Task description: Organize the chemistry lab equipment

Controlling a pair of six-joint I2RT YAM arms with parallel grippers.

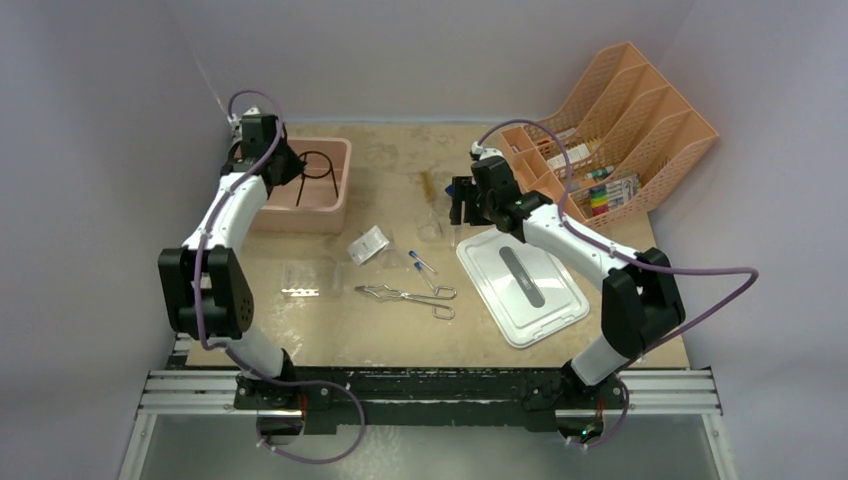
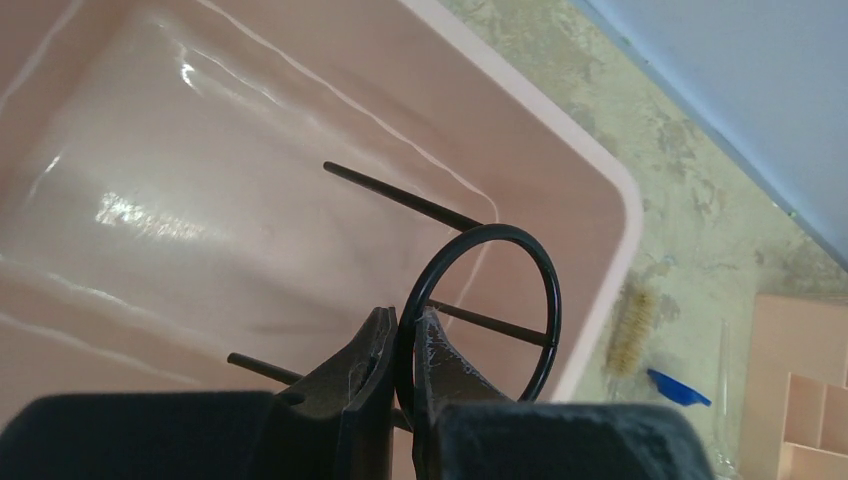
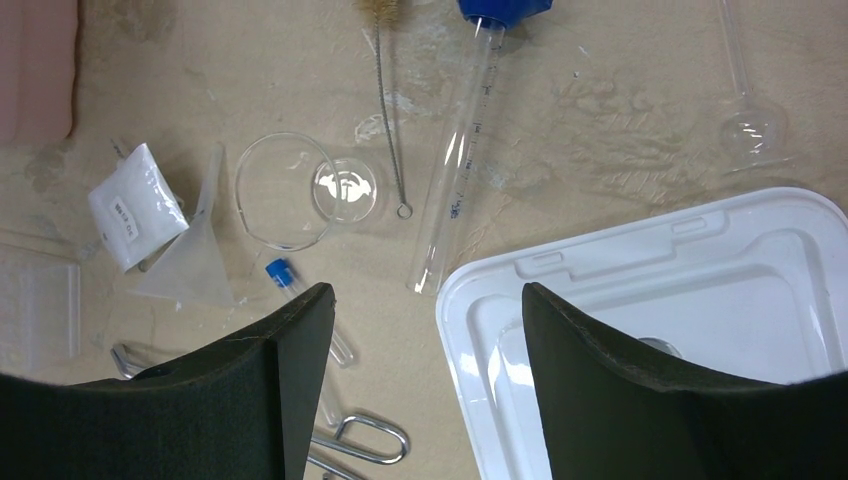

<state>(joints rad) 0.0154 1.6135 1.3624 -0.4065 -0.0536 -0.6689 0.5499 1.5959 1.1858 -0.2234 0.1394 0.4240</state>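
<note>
1. The left arm reaches toward 11 o'clock on the table. Its elbow is folded back near the base and its wrist hangs over the pale pink rectangular plastic bin (image 1: 338, 208).
2. The left gripper (image 2: 405, 325) is pinched nearly together on the black wire ring stand (image 2: 548, 300), with just the wire of the ring between the pads. The ring sticks up past the fingertips and its straight legs point down into the bin, but I can't tell if they touch the floor of it.
3. The right arm stretches from its base at 5 o'clock up toward the middle of the table, forearm slanting left and wrist tipped down.
4. The right gripper (image 3: 427, 292) is spread wide with nothing between its fingers. It hovers over the left edge of the white rectangular plastic lid (image 3: 700, 250).
5. The rest of the gear lies loose mid-table:
   - The silver scissor-handled tongs (image 1: 410, 295) are at 6 o'clock from centre.
   - The blue-capped vials (image 1: 421, 262) are just above the tongs.
   - The small clear bag (image 1: 368, 245) is at 10 o'clock from the vials.
   - The clear plastic tube rack (image 1: 300, 278) is further out at 9.
   - The clear glass flask (image 3: 300, 190) and the thin brush (image 3: 385, 100) are toward 12.
</note>
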